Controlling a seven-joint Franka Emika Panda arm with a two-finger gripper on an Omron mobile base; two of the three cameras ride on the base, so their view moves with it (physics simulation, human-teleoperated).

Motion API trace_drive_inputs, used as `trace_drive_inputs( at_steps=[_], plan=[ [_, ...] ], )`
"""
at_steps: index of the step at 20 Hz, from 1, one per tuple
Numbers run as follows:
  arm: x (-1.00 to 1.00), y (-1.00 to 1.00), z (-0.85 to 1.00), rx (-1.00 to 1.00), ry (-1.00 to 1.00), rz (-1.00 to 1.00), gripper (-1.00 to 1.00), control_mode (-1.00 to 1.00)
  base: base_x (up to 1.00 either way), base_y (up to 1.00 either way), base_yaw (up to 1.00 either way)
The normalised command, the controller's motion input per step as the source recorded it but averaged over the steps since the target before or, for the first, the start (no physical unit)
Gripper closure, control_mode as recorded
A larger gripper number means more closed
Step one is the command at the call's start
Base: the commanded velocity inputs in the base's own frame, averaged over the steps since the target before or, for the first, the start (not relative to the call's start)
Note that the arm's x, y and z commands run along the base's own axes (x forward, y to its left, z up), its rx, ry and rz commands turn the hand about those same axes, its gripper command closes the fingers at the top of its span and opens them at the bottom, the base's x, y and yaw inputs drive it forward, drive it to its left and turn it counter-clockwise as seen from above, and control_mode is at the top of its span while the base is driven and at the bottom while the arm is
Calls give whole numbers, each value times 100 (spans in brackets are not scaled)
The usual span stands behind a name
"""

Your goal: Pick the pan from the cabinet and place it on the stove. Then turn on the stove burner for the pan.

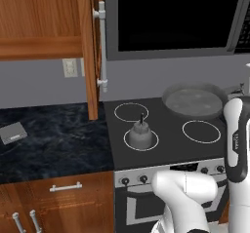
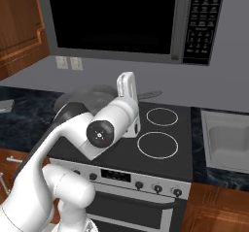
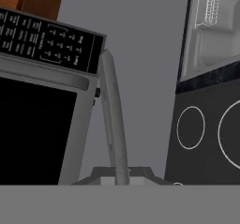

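The dark-grey pan [image 1: 191, 100] is held in the air over the stove, left of the back right burner, partly behind my arm [image 2: 80, 97]. Its long thin handle [image 3: 112, 120] runs up from between my gripper's [image 3: 122, 178] jaws, and its free end sticks out past the hand [image 2: 151, 94]. The gripper is shut on the handle close to the pan's rim. The cabinet [image 1: 39, 27] stands open at the upper left, its door [image 1: 92, 51] swung out toward the stove. A bare burner [image 1: 201, 131] lies in front of the pan.
A small grey kettle [image 1: 141, 133] sits on the front left burner. The microwave [image 1: 176, 17] hangs low over the stove. Black knobs [image 2: 158, 188] line the silver front panel. A sink [image 2: 228, 139] lies right of the stove, and dark marbled countertop [image 1: 53, 139] to its left.
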Motion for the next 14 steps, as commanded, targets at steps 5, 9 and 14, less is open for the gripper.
trace_drive_inputs(
  at_steps=[5, 9, 14],
  plan=[
    [4, -16, -8, 6, 0, 0, 100, -100, 11, -4, 0],
    [1, -60, -21, 16, 0, 0, 100, -100, 0, 0, 0],
    [0, -59, -19, 14, 0, 0, 100, -100, 0, 0, 0]
  ],
)
